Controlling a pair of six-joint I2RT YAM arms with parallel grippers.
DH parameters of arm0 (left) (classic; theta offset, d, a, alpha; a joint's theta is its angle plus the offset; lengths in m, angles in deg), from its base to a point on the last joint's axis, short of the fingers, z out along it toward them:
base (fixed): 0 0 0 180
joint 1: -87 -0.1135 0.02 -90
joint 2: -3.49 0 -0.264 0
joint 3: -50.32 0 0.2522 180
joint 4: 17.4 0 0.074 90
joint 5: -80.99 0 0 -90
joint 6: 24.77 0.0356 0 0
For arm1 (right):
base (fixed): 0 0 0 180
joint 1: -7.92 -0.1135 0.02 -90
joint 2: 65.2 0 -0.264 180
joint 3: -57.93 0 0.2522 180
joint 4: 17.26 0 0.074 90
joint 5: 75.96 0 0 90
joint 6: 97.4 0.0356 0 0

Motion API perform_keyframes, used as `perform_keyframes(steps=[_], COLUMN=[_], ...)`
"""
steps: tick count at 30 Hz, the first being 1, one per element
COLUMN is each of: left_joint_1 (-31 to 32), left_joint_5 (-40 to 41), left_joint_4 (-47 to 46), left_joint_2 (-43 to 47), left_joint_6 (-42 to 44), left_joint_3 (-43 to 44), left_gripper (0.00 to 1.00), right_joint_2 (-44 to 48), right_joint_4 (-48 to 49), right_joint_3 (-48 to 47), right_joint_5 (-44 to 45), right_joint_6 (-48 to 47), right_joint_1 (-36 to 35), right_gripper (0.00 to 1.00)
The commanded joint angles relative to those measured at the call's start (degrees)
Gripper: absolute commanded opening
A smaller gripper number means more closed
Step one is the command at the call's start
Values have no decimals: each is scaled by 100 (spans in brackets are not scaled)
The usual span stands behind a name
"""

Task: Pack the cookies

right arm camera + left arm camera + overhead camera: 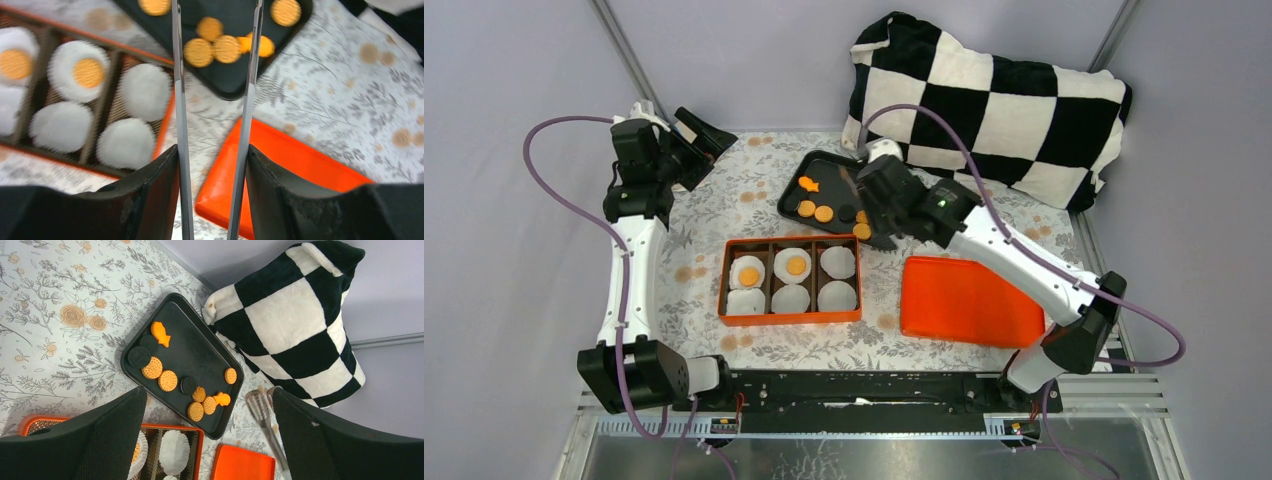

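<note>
Several orange cookies [824,213] lie on a black tray [824,180], some round, two fish-shaped [161,333]. Two more cookies [749,276] [795,265] rest in white paper cups inside the orange divided box [790,318]. My right gripper [212,150] is shut on metal tongs [178,100], one tong arm against each finger. The tong tips stand apart above the tray's near corner, over a cluster of cookies [199,52], with nothing between them. My left gripper [209,392] hangs open and empty high over the back left of the table [699,140].
An orange lid [969,300] lies flat to the right of the box. A black-and-white checked pillow [994,100] lies against the back right, close behind the tray. The other cups [837,262] in the box hold nothing.
</note>
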Motion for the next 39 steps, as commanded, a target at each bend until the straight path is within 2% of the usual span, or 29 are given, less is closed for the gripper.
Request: perform_keyframes(steps=[1, 5, 13, 24, 33, 39], left_joint_1=[44, 36, 42, 44, 39, 39], left_joint_5=[-166, -137, -123, -158, -70, -113], left_joint_4=[-255, -269, -269, -314, -226, -206], left_joint_2=[-111, -83, -66, -103, -63, -81], left_joint_6=[-21, -5, 5, 13, 49, 55], left_joint_3=[-97, -97, -122, -158, -102, -98], left_gripper=[99, 99, 99, 99, 99, 99], right_joint_2=[112, -159, -921, -1847, -2290, -2396], right_joint_4=[305, 568, 585, 702, 825, 604], right_joint_3=[765, 1032, 831, 375, -313, -417], right_joint_5=[-14, -308, -673, -1070, -2717, -2459], right_joint_6=[109, 46, 133, 136, 216, 140], right_joint_1=[834, 1269, 1819, 2120, 2111, 2109], right_gripper=[53, 52, 49, 47, 44, 45])
